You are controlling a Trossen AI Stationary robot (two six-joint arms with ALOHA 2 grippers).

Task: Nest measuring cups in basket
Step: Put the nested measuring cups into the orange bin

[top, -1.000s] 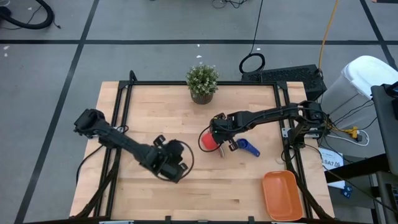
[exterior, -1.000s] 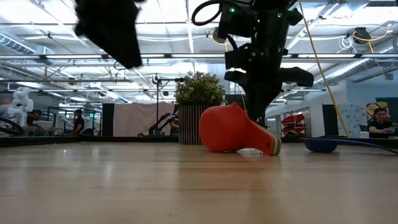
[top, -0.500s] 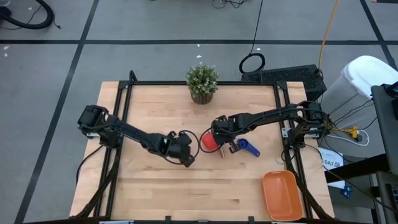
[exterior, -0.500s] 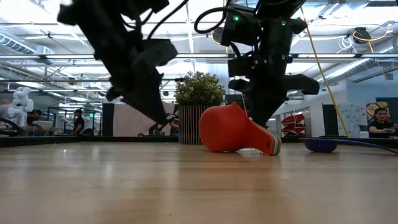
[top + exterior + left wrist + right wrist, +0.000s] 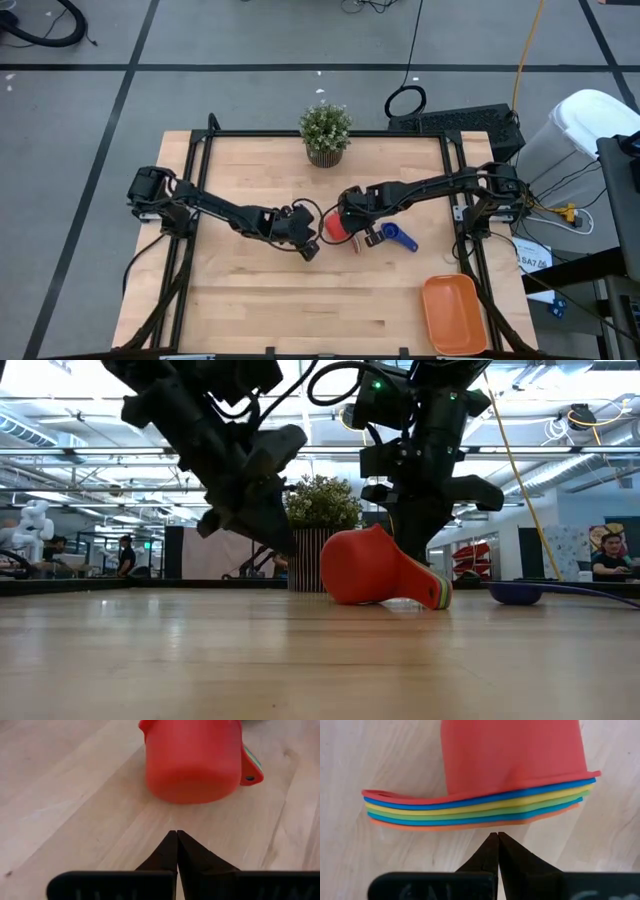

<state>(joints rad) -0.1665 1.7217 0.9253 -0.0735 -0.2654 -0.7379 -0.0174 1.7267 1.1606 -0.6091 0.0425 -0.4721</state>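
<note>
A nested stack of measuring cups, red outermost [image 5: 335, 226], lies on its side mid-table, its bowl and layered handles [image 5: 436, 595] on the wood. A single dark blue cup [image 5: 401, 237] lies to its right. The orange basket [image 5: 453, 314] sits at the near right corner. My left gripper [image 5: 310, 248] is shut, just left of the stack and clear of the red cup [image 5: 192, 760]. My right gripper [image 5: 497, 836] is shut, pointing steeply down at the stack's coloured rims [image 5: 470, 812]. My right gripper's shut fingertips [image 5: 496, 842] stand right at the orange outermost edge [image 5: 490, 825] of the stacked rims, coming from above. Whether they touch it, I cannot tell.
A small potted plant [image 5: 325, 133] stands at the table's far edge, behind the stack. Bare wood lies along the near edge and on the left. Beyond the table the low view shows a room with people far off.
My left gripper has swung from the near left toward the red stack, sinking and tipping its fingers downward, and now stands close beside it. The stack and the dark blue cup have kept their places.
</note>
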